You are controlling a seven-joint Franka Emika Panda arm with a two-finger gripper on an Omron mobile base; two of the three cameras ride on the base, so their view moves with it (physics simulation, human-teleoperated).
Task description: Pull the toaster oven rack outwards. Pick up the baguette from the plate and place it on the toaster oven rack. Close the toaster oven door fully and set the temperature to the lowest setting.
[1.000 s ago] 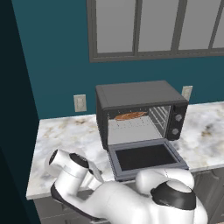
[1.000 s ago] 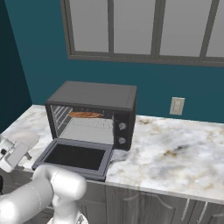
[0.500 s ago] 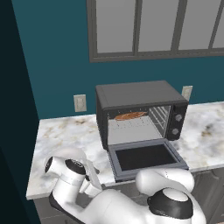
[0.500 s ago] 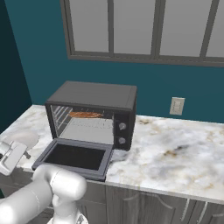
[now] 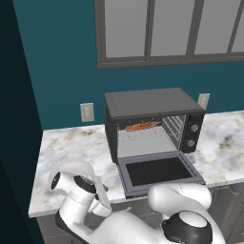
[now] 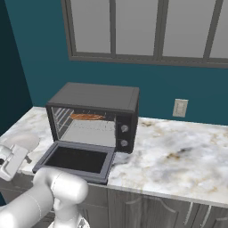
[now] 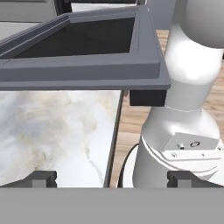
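One toaster oven (image 5: 153, 124) stands on the marble counter (image 5: 71, 147), its cavity open. Inside lies one baguette (image 5: 141, 126), stretched along the back of the toaster oven rack (image 5: 145, 141), toward twelve o'clock of the cavity in the left base view; in the right base view the loaf (image 6: 87, 116) sits at the rear of the shelf (image 6: 91, 132). The toaster oven door (image 5: 159, 172) hangs dropped flat at six o'clock of the oven, dark pane up. Two round knobs (image 5: 192, 136) sit on the right-hand panel, at three o'clock of the cavity. In the hand view the gripper (image 7: 111, 178) has its two finger tips (image 7: 41, 178) spread wide, pinching nothing, below the door's frame (image 7: 87, 70) and over the counter's edge (image 7: 57, 131)
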